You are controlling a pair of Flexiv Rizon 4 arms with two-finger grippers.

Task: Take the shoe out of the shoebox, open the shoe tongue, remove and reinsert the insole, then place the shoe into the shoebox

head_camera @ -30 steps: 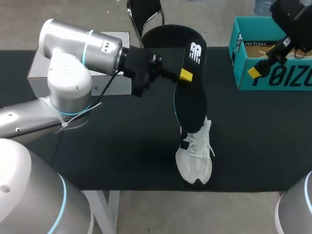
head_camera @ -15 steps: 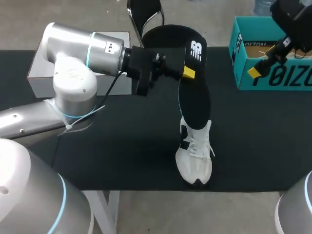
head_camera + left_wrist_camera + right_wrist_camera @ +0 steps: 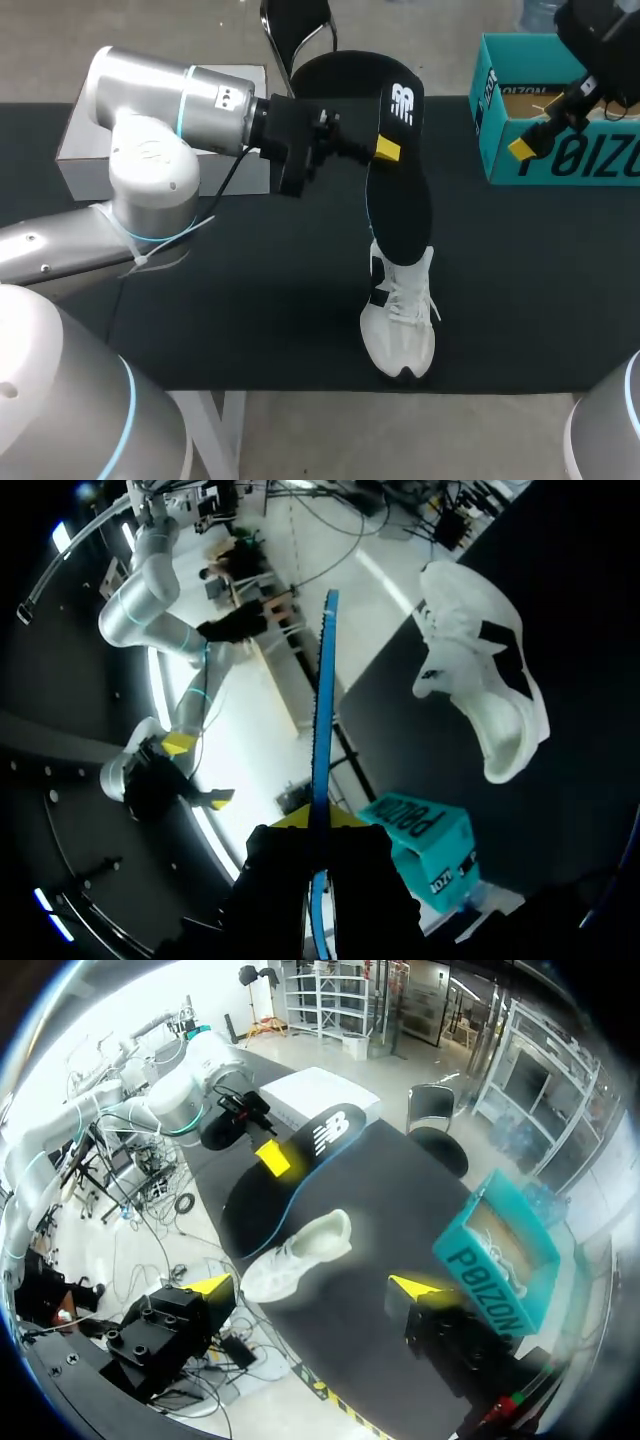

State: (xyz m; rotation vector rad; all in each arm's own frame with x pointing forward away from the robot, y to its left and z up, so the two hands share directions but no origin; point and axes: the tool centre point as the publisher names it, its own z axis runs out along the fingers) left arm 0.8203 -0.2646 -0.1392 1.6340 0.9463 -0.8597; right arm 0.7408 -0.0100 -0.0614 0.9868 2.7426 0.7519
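While the left pincer [image 3: 385,150] clamps the logo-printed black insole [image 3: 400,205], the right pincer [image 3: 312,1285] gapes. Teal cardboard shoebox [image 3: 560,165] carries bold lettering.

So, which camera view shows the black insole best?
The head view: the insole turns its broad black face to the camera, held by the left pincer, lower end at the shoe. The left wrist view shows only its thin blue edge; the right wrist view also shows its broad black face and logo.

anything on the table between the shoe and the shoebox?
Nothing. The head view shows bare black table between the white shoe and the teal shoebox; the right wrist view agrees.
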